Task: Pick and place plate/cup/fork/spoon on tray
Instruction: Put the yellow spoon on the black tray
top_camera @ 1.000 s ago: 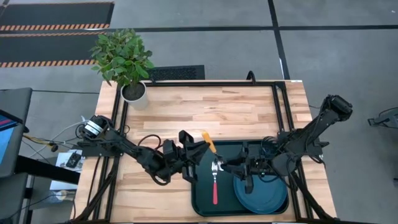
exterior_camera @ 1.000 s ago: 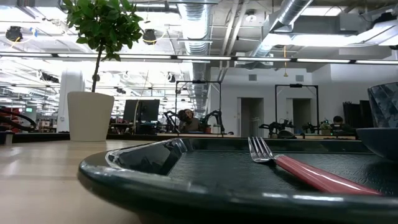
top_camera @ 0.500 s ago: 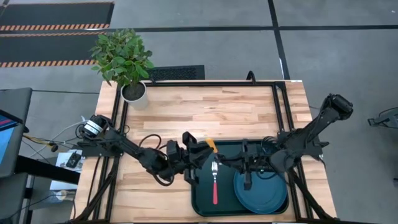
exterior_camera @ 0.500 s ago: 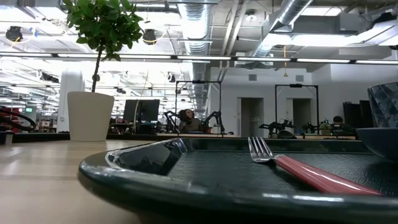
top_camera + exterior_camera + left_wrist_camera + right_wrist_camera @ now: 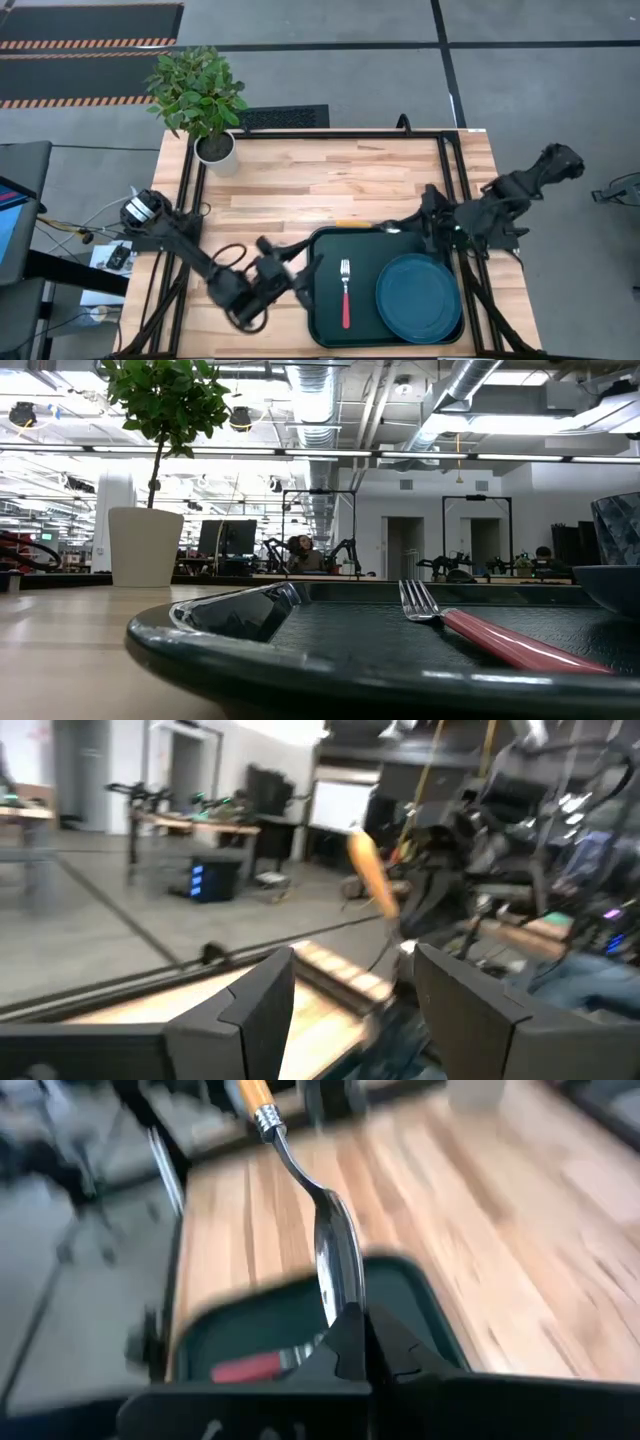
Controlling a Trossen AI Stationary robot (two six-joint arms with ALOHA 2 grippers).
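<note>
The dark green tray (image 5: 330,250) lies on the table's near right part. On it rest the red-handled fork (image 5: 346,296) and the teal plate (image 5: 418,298). The smoky cup (image 5: 618,525) shows only at the low view's right edge, above the plate's rim (image 5: 610,585). The spoon (image 5: 360,223) hangs above the tray's far edge, orange handle toward the table's left, with my right gripper (image 5: 403,228) shut on it. My left gripper (image 5: 298,272) stands open to the left of the tray, touching nothing. Its wrist view shows the spoon's handle (image 5: 368,875) farther off. My right gripper pinches the spoon's metal bowl (image 5: 338,1285) between its two shut fingers (image 5: 390,1350). The neck and orange handle (image 5: 250,1092) stick out ahead of the fingers, so the spoon lies along them. It comes slanting down from the table's right. The spoon is lifted clear of the tray.
A potted plant (image 5: 205,100) in a white pot stands at the table's far left corner. Black frame rails (image 5: 320,133) run along the table's edges. Bare wood (image 5: 320,185) lies between the pot and the tray.
My left gripper has opened, let go of the spoon's handle and drawn back toward the table's left and near edge, rolling as it went. My right gripper has shut on the spoon's bowl and carried it up and toward the far right, off the fork's end to the tray's far edge.
</note>
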